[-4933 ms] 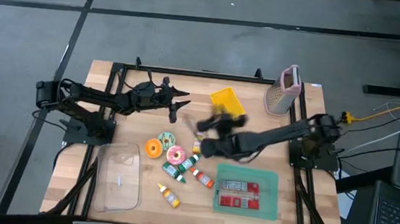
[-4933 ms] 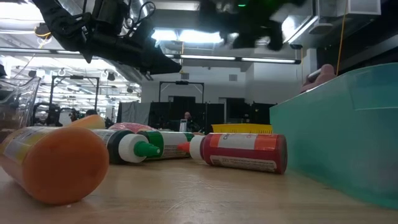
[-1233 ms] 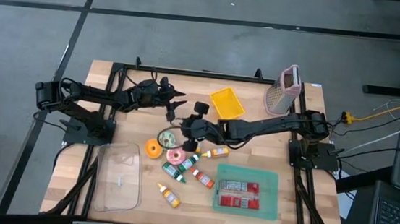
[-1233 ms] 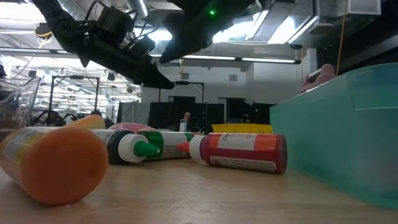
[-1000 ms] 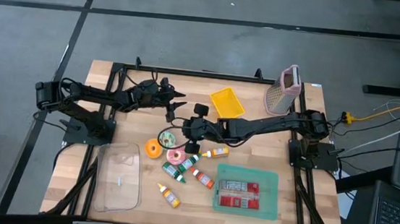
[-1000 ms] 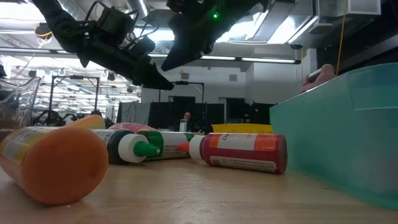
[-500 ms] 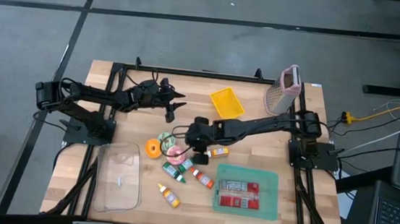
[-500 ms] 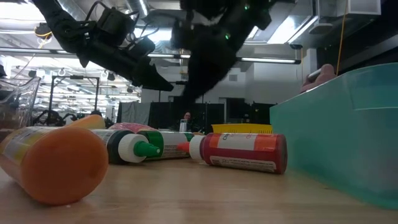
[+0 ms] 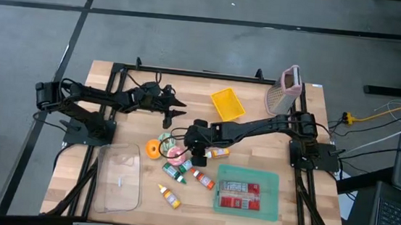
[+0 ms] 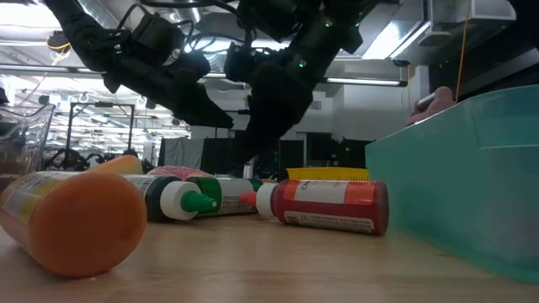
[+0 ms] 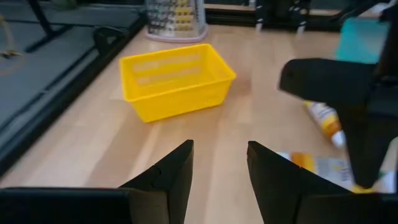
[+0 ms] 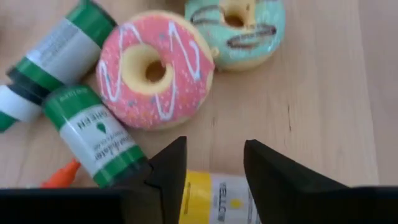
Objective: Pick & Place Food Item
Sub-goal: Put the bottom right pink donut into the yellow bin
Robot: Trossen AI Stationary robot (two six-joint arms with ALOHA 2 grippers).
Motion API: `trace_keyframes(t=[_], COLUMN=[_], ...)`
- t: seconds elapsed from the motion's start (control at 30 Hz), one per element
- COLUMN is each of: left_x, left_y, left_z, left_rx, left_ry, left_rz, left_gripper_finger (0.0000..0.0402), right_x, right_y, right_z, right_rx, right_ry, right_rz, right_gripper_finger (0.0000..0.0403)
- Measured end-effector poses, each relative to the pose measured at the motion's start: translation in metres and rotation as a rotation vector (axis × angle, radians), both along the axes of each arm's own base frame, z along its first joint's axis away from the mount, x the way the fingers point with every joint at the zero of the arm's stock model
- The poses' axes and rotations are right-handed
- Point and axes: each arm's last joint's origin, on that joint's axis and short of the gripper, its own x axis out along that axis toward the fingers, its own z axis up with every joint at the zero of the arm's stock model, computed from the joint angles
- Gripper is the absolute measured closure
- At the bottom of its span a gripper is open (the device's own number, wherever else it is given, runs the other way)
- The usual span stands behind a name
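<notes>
- Over mid-desk (image 9: 260, 92), right tool (image 12: 208, 163) low above the food cluster, fingers spread w/ a gap, nothing between them; yellow-labelled bottle (image 12: 217, 199) lying right under the gap.
- Pink donut (image 12: 155, 70) just ahead of that tool, touching green donut (image 12: 239, 22); green-capped bottles (image 12: 93, 134) pressed against pink one's front side. Probably the target, judged from aim & open stance: set for a straddle grab from above.
- Crowding = risk; nudge on neighbours likely when closing.
- Left tool (image 11: 217, 171) held off near desk's back-left, fingers apart, empty, pointed toward yellow basket (image 11: 177, 79); looks parked to keep clear.
- Basket empty, well apart from donuts; teal tray (image 9: 246, 192) front-right w/ a red pack inside; clear container (image 9: 118, 178) front-left. Which one is drop spot: cannot tell.
- Orange donut (image 9: 153, 149) beside other donuts; grater (image 9: 284, 91) at back-right corner.
- Desk: pale wood, black frame. Room: grey floor, cables, ceiling lights, big open lab space behind.
</notes>
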Motion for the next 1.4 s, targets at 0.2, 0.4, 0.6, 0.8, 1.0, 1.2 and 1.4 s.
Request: trace_keyframes(t=[0.2, 0.4, 0.6, 0.8, 1.0, 1.2, 1.4], left_x=[-0.002, -0.004, -0.012, -0.025, -0.036, -0.044, -0.044], left_y=[0.000, 0.003, 0.014, 0.021, 0.028, 0.033, 0.033], left_z=[-0.005, -0.006, -0.011, -0.023, -0.031, -0.035, -0.035], left_rx=[0.012, 0.022, 0.045, 0.019, 0.012, -0.027, -0.025], left_ry=[0.062, 0.078, 0.152, 0.188, 0.162, 0.139, 0.141], left_rz=[0.066, 0.087, 0.208, 0.255, 0.294, 0.297, 0.294], left_gripper_finger=[0.0244, 0.0242, 0.0240, 0.0240, 0.0240, 0.0240, 0.0240], right_x=[0.011, 0.012, 0.018, 0.022, 0.023, 0.023, 0.025], right_y=[0.004, 0.006, 0.007, 0.007, 0.007, 0.004, 0.000], right_z=[0.009, 0.010, -0.013, -0.025, -0.025, -0.024, -0.028], right_rx=[0.114, 0.154, 0.162, 0.180, 0.176, 0.168, 0.175], right_ry=[-0.136, -0.148, -0.125, -0.122, -0.136, -0.140, -0.138], right_rz=[0.043, 0.011, -0.043, -0.060, -0.066, -0.090, -0.122], right_gripper_finger=[0.0229, 0.0235, 0.0237, 0.0228, 0.0229, 0.0234, 0.0234])
